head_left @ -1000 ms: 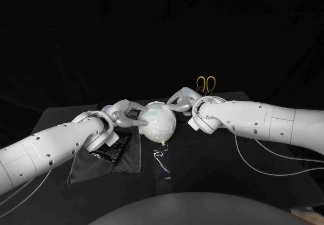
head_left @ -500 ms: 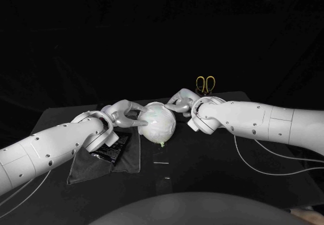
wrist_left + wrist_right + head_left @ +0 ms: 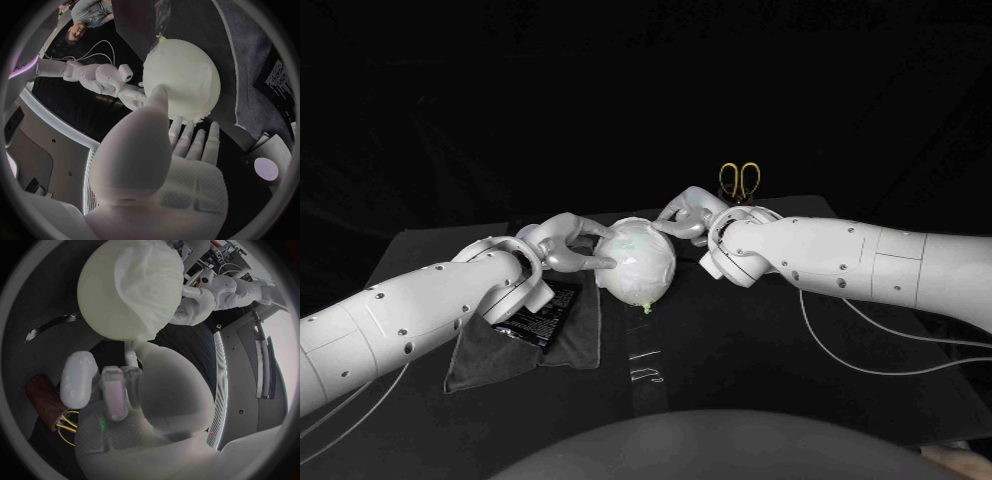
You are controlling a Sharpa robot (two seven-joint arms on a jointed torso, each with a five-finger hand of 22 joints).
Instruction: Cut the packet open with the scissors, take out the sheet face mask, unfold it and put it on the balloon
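- Hanging above the middle of the black table point(image 3: 776, 345), the balloon point(image 3: 636, 268) sits between the two hands, clear of the tabletop, with its small green knot pointing down.
- A white sheet face mask point(image 3: 150, 270) lies over the balloon; the right wrist view shows it wrinkled and folded across the rounded surface.
- The left hand point(image 3: 567, 247) grips the balloon from the robot's left. In the left wrist view its thumb tip presses on the balloon's side while its other fingers point(image 3: 195, 141) reach under the lower edge.
- The right hand point(image 3: 689, 218) is against the balloon's upper far side. One slim finger point(image 3: 130, 356) reaches to the edge of the covered balloon and the thumb lies just beside it, but I cannot tell whether they pinch the mask or only touch it. The remaining fingers are held back from the balloon.
- The black packet point(image 3: 538, 312) lies on a dark grey cloth point(image 3: 495, 355) on the table, under the left wrist and near the balloon, not touching it.
- The scissors point(image 3: 740, 180), with yellow handle loops, stand in a brown holder at the far edge of the table behind the right wrist, well apart from the packet.
- A thin shiny strip point(image 3: 53, 326) lies on the table beneath the balloon.
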